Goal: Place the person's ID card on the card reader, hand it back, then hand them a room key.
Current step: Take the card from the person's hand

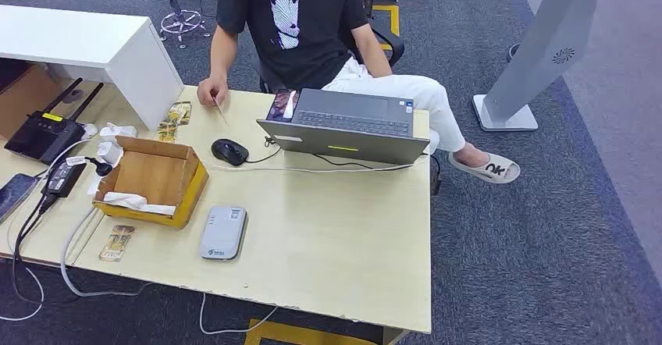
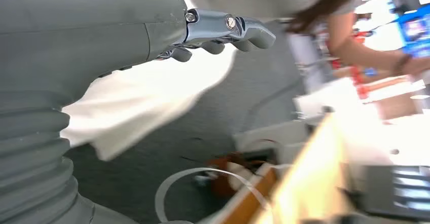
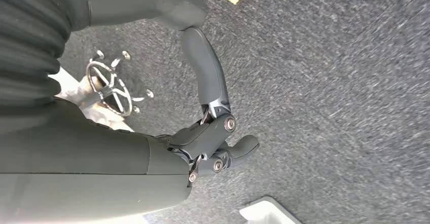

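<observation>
- On the counter (image 1: pixel 343 243), the card reader (image 1: pixel 223 233) lay bare near the robot's edge, just beside the open cardboard box (image 1: pixel 152 179), with no card on it
- Across the counter, the person's hand (image 1: pixel 211 92) rested on the far edge, pinching a thin, edge-on object (image 1: pixel 222 113) that was probably the ID card, well apart from the reader
- By my reading, the task had barely begun: nothing was placed on the reader, nothing handed back, and no room key was passed; which item would be the key I could not tell
- The left hand (image 2: pixel 223 34) held nothing, its fingers (image 2: pixel 253 37) curled loosely but apart
- The right hand (image 3: pixel 213 133) hung over the carpet, its fingers (image 3: pixel 238 150) bent inward and the thumb out, touching nothing
</observation>
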